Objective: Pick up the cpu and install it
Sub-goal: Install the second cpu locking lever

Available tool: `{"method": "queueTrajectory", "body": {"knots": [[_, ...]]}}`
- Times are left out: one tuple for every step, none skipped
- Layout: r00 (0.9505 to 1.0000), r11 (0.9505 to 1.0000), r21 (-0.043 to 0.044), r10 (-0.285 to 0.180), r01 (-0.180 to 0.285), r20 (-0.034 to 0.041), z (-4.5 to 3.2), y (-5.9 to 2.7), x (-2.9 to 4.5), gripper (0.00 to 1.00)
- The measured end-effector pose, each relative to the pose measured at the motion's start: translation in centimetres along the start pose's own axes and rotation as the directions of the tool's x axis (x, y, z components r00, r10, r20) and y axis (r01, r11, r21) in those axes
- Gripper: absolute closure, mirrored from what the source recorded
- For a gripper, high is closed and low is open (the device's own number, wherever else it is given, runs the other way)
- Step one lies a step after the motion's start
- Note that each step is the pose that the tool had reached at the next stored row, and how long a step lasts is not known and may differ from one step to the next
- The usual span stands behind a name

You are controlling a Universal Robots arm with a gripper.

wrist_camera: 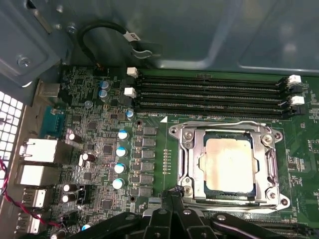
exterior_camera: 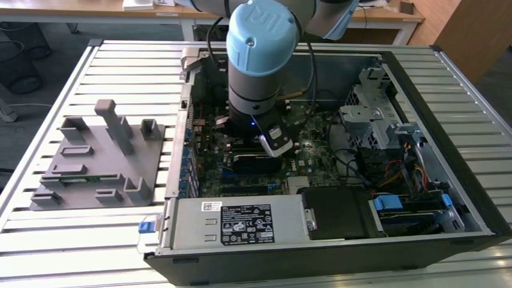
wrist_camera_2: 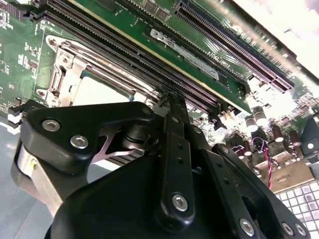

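- the cpu (wrist_camera: 228, 160) lies flat inside its socket frame (wrist_camera: 185, 149) on the motherboard (wrist_camera: 99, 134), its pale metal top facing up; in the second wrist view it shows as a bright patch (wrist_camera_2: 97, 92) under the frame's steel bars.
- by the look of it, the chip is already seated: it sits square in the socket, with the frame around all four sides.
- handling, as a judgement: light, stiff and thin, with a smooth metal top that is likely slippery. the underside contacts and the socket pins beneath are fragile, so any tilt or drag across the socket risks damage.
- where to hold, again a judgement: by two opposite edges, kept level, never by the top face or the underside. the frame bars crowd those edges, so there is little room.
- the gripper (wrist_camera: 172, 199) hangs low over the board, at the socket's edge, its black linkage in the foreground of both wrist views.
- the fingers (wrist_camera: 175, 195) stand drawn together into one narrow tip; nothing is seen between them, so the claw reads as clenched and empty.
- the tip is just beside the frame's rim; whether it touches the metal i cannot tell.
- in the exterior view the arm (exterior_camera: 260, 54) reaches down into the open case (exterior_camera: 400, 66), which lies on a slatted table (exterior_camera: 120, 66).
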State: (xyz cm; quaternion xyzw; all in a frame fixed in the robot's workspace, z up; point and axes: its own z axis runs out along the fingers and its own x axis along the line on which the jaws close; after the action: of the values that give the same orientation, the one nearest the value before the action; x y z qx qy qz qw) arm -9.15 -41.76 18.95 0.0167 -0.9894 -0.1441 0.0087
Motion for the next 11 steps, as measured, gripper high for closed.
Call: {"method": "queueTrajectory", "body": {"knots": [[1.0,1.0,-0.0001,0.0,0.0,0.0,0.02,0.02,0.01,0.89],[1.0,1.0,0.0,0.0,0.0,0.0,0.03,0.02,0.01,0.89],[1.0,1.0,0.0001,0.0,0.0,-0.0001,0.03,0.03,0.03,0.89],[1.0,1.0,0.0002,0.0,0.0,-0.0002,0.03,0.03,0.05,0.89],[1.0,1.0,0.0002,0.0,0.0,-0.0002,0.03,0.03,0.07,0.89],[1.0,1.0,0.0003,0.0,0.0,-0.0002,0.03,0.04,0.09,0.89],[1.0,1.0,0.0004,0.0,0.0,-0.0001,0.03,0.04,0.12,0.89],[1.0,1.0,0.0008,0.0,0.0,-0.0003,0.03,0.03,0.13,0.89],[1.0,1.0,0.0021,0.0,0.0,-0.0003,0.03,0.03,0.13,0.89],[1.0,1.0,0.0046,0.0,0.0,-0.0003,0.04,0.03,0.14,0.89],[1.0,1.0,0.0087,0.0,0.0,-0.0004,0.04,0.04,0.15,0.89]]}}
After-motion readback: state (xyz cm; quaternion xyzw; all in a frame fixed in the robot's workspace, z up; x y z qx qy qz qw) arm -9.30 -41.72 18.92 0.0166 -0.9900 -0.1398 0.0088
